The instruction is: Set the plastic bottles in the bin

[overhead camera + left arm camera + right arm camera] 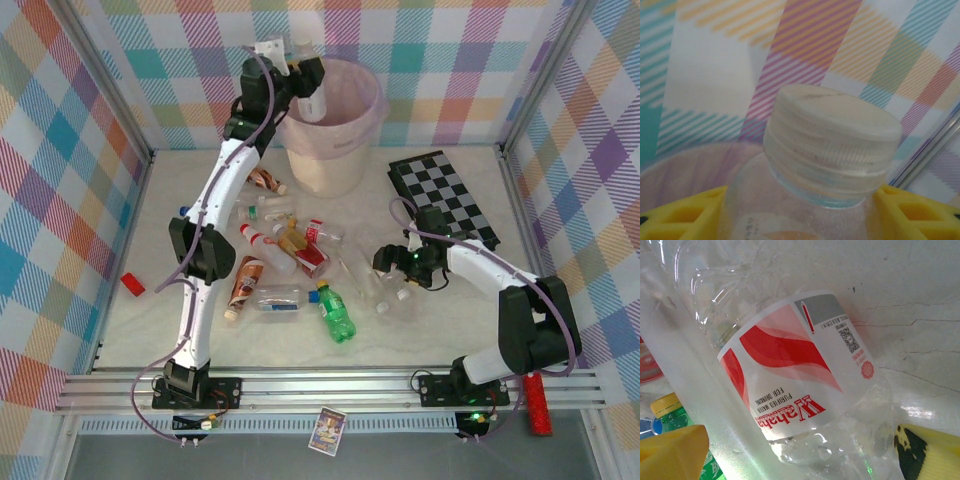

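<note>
Left gripper (303,78) clamps a white-capped bottle (832,145) over the bin (338,165).
Right wrist view reads a Wahaha bottle (790,370) between the parted jaws of the right gripper (800,457).

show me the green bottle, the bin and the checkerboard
green bottle (338,320), top external view, on the middle of its body
bin (337,160), top external view, on its pale outer wall
checkerboard (446,197), top external view, on the middle of the board
</note>
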